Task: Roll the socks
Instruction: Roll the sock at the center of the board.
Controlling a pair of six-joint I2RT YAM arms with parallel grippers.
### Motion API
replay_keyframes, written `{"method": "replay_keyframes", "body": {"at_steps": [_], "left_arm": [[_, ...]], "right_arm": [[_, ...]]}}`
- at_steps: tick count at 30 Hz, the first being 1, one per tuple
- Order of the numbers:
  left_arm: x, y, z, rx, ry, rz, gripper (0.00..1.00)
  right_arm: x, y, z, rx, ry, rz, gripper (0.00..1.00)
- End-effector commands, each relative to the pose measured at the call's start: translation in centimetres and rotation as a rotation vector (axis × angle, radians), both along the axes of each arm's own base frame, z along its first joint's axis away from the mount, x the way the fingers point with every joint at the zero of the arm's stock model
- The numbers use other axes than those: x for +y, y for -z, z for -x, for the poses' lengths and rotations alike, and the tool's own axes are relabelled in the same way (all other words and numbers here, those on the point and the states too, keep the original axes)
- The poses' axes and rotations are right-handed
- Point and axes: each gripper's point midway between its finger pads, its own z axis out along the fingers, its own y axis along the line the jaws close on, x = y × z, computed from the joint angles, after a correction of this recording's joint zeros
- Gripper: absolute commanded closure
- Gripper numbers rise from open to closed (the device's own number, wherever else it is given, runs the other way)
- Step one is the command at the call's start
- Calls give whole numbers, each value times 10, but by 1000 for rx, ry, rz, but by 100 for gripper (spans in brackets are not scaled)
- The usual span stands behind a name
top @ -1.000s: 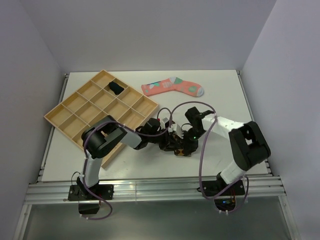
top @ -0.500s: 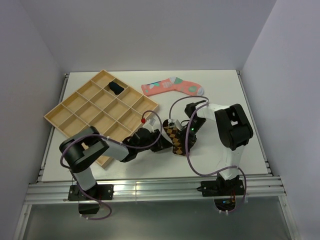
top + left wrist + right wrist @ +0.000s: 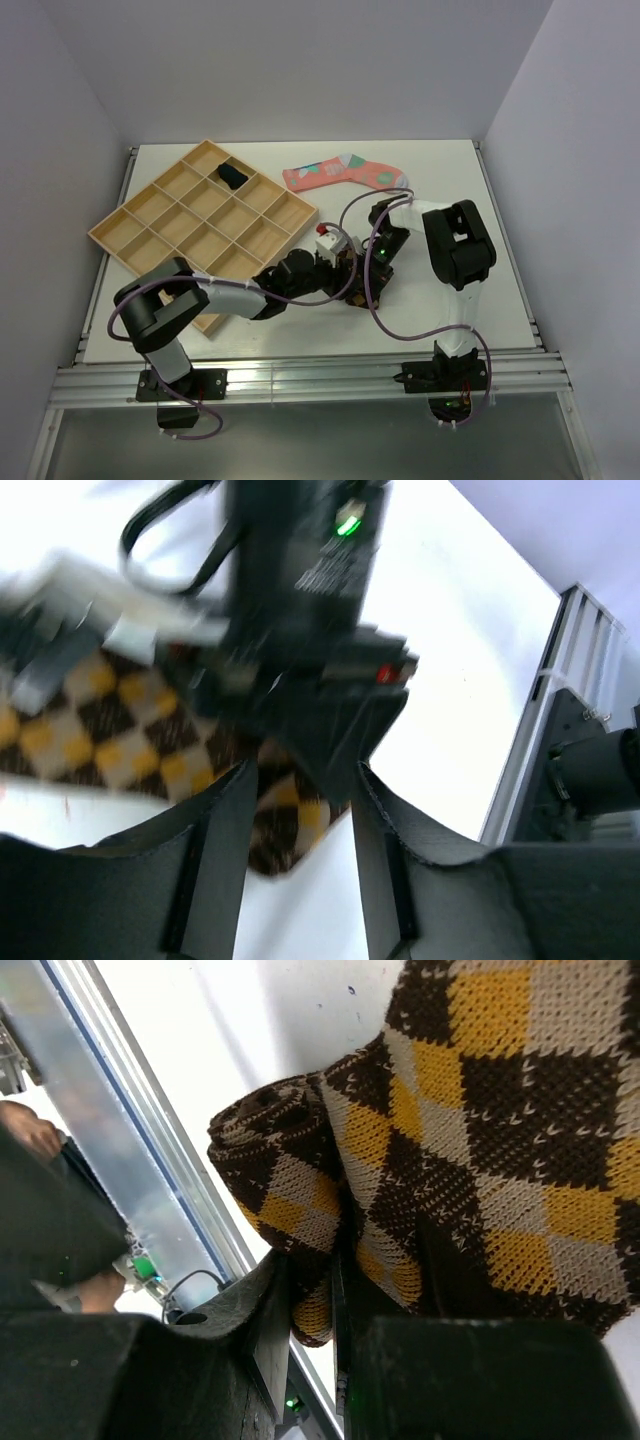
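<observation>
The brown-and-orange diamond sock point(image 3: 480, 1110) lies at the table's middle, partly rolled, mostly hidden under both grippers in the top view point(image 3: 352, 288). My right gripper point(image 3: 312, 1325) is shut on a fold of it beside the rolled end. My left gripper point(image 3: 300, 815) is open, its fingers empty above the sock, facing the right gripper's black body point(image 3: 320, 630). The two grippers meet in the top view: left point(image 3: 335, 268), right point(image 3: 367, 280). The pink sock point(image 3: 345, 173) lies flat at the back. The navy sock point(image 3: 232, 176) sits in a far tray compartment.
The wooden compartment tray point(image 3: 200, 215) fills the left of the table, close to my left arm. The aluminium rail point(image 3: 560, 690) runs along the near table edge. Grey walls stand on both sides.
My left gripper has risen above the diamond sock, which now shows less from above. My right arm's elbow swung back a second ago and has since held still.
</observation>
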Motion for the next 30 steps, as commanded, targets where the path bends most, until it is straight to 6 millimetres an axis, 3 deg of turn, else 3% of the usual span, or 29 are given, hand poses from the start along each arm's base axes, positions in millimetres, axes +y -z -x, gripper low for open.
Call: {"method": "replay_keyframes", "body": {"at_steps": [1, 5, 16, 30], "left_arm": [[-17, 2, 4, -109, 144, -71, 52], [-27, 19, 0, -90, 174, -109, 52], [-22, 42, -3, -37, 204, -113, 52], [-25, 62, 24, 94, 299, -35, 52]], "right_arm": [[-10, 14, -12, -42, -4, 63, 88], [-10, 14, -11, -34, 3, 67, 88], [-12, 17, -10, -12, 18, 81, 89], [-12, 19, -15, -14, 49, 98, 89]]}}
